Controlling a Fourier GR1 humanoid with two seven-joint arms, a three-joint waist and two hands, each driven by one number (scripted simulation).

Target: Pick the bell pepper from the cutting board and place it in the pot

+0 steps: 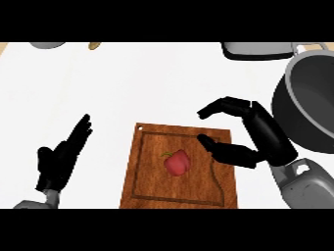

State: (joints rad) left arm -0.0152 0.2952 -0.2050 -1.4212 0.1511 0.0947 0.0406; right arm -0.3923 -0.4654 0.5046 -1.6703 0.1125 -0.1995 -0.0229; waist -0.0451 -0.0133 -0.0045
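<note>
While the pepper (pixel 177 163) lies on the board (pixel 149 176), the right hand (pixel 260 139) hovers beside it.
Nearest, the left hand (pixel 62 159) rests with fingers straight on the white surface (pixel 126 83); the right hand, fingers and thumb spread wide and curved, holds nothing, just right of the red pepper; farther right stands the grey pot (pixel 318 100).
</note>
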